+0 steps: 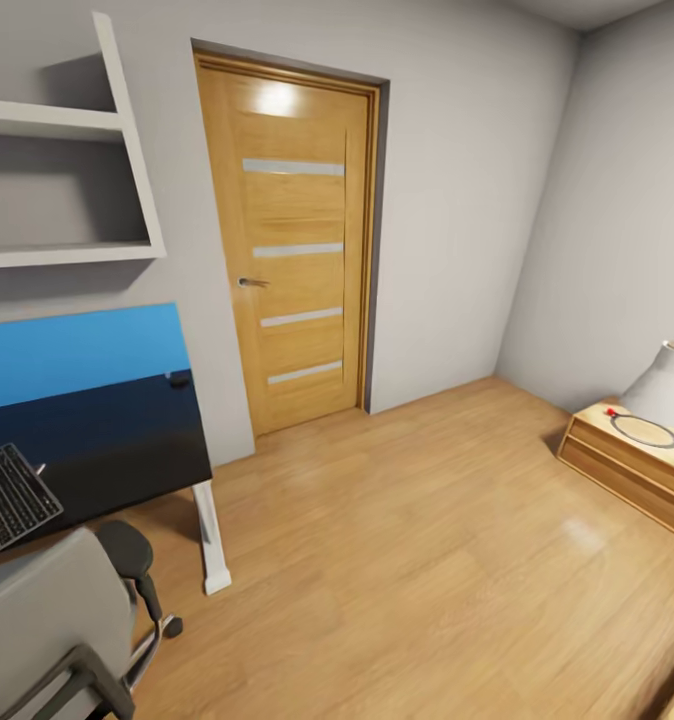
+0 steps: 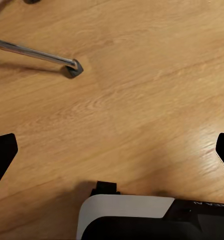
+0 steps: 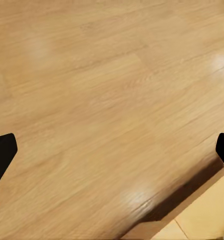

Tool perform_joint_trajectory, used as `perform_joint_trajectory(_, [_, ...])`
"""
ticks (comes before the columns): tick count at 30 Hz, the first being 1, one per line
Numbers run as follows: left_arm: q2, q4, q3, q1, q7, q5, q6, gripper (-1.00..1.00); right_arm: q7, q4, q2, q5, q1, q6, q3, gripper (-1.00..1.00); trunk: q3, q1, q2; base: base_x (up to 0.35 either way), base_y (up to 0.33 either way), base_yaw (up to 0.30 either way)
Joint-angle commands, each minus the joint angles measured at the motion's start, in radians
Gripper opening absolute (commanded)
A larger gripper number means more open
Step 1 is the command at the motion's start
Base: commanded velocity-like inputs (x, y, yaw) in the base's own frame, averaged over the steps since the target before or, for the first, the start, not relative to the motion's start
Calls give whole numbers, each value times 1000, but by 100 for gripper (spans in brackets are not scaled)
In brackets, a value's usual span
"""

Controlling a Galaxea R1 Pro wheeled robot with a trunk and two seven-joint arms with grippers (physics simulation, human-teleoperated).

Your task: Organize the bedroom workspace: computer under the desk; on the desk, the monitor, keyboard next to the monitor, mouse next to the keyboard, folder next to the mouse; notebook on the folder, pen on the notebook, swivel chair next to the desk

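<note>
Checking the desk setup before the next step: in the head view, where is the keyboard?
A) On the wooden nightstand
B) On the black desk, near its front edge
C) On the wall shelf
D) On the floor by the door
B: the keyboard lies on the desk, beside the swivel chair.

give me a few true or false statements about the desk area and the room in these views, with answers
1. The keyboard lies on the black desk. True.
2. The door stands wide open. False: it is shut in its frame.
3. The swivel chair is beside the desk's near edge. True.
4. The left gripper is shut on a pen. False: its fingers are spread apart over bare wooden floor, holding nothing.
5. A small dark mouse sits on the desk near the blue back panel. True.
6. The right gripper holds the folder. False: it is open above the floor.
</note>
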Motion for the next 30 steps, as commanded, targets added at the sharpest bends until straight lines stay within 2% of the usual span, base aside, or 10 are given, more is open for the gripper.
perform_joint_trajectory(1, [0, -1, 1, 0, 0, 2, -1, 100, -2, 1, 0, 2, -1, -2, -1, 100, -1, 1, -1, 324, 1, 0])
perform_joint_trajectory(10, [0, -1, 1, 0, 0, 1, -1, 100, -2, 1, 1, 3, -1, -3, -1, 100, -1, 1, -1, 301, -39, -11])
perform_joint_trajectory(21, [0, -1, 3, 0, 0, 2, -2, 100, -2, 1, 0, 3, -1, -3, 0, 100, -1, 1, -1, 94, -26, -141])
perform_joint_trajectory(30, [0, -1, 3, 0, 0, 2, -2, 100, -2, 1, 0, 3, -1, -2, 0, 100, -1, 1, -1, 289, -1, -12])
